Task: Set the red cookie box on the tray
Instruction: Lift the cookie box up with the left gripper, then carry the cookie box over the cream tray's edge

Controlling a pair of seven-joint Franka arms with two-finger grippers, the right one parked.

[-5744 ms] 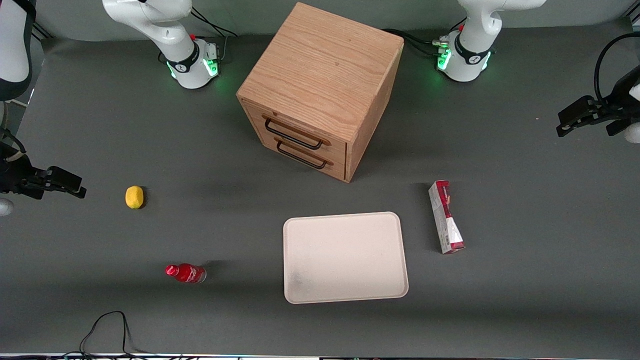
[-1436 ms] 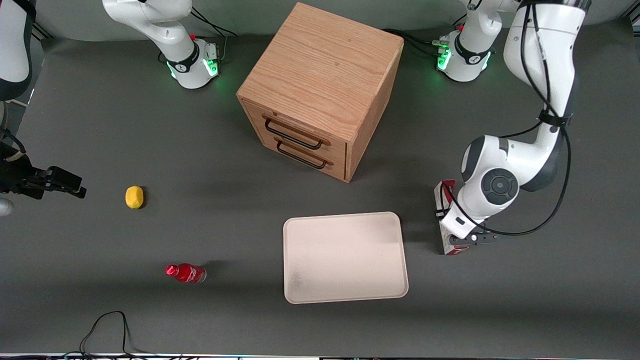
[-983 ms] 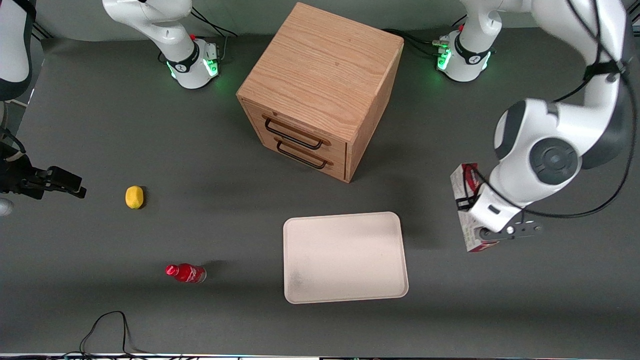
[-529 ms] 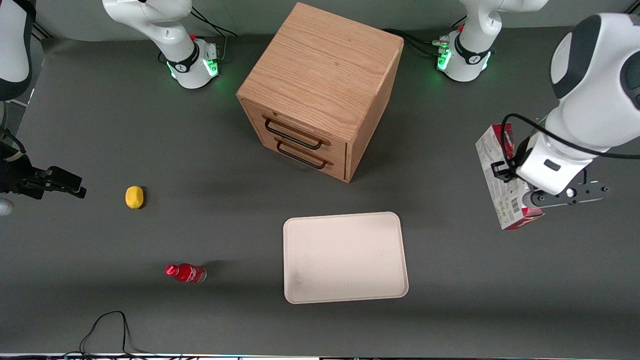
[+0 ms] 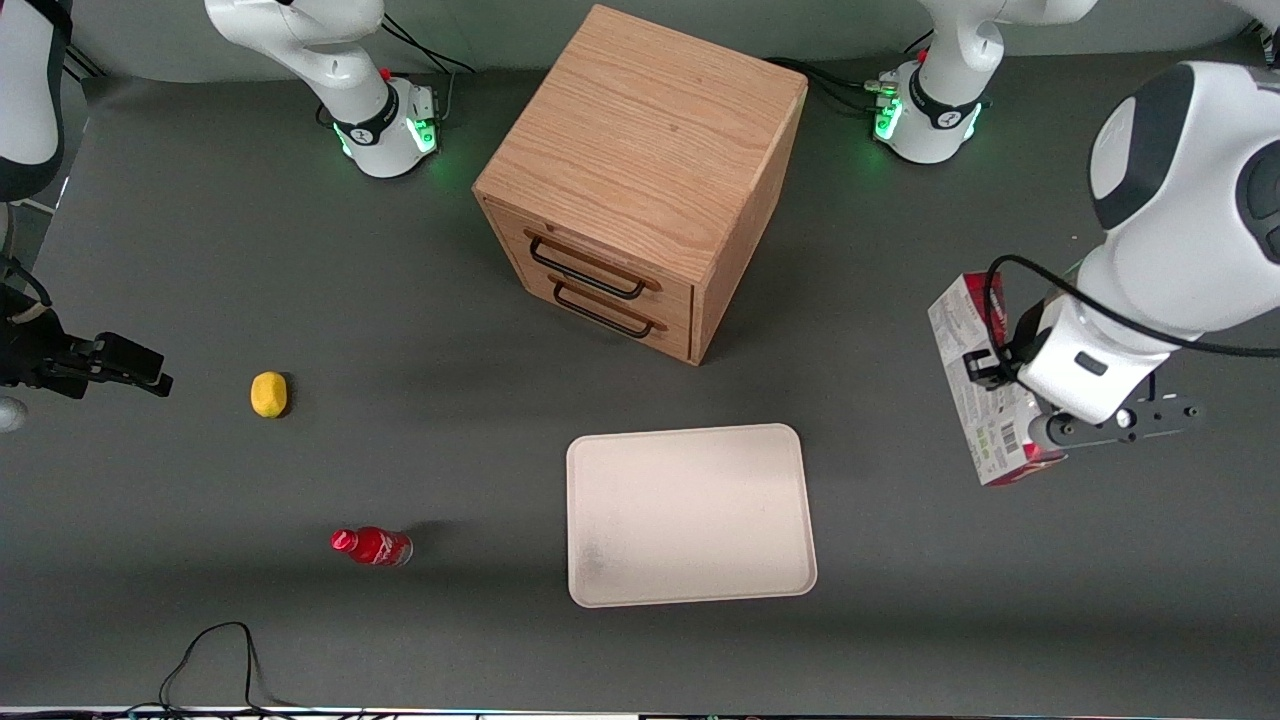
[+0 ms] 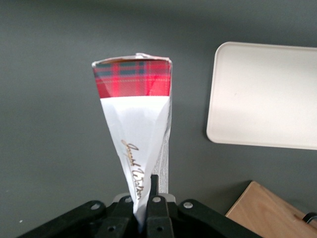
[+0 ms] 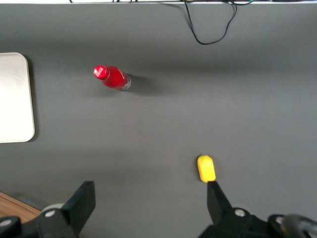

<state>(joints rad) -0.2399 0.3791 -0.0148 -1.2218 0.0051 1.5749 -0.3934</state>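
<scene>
Pick done: end effector [image 5: 1010, 385] is clamped on the box [image 5: 975, 400], held off the bench at mid-right of the front frame. Tray [image 5: 690, 515], lower centre, holds nothing; carry-over and set-down remain.

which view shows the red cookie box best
The front view: part of the red cookie box shows, lifted in the gripper, toward the working arm's end from the tray. The left wrist view shows it foreshortened; the right wrist view shows none.
</scene>
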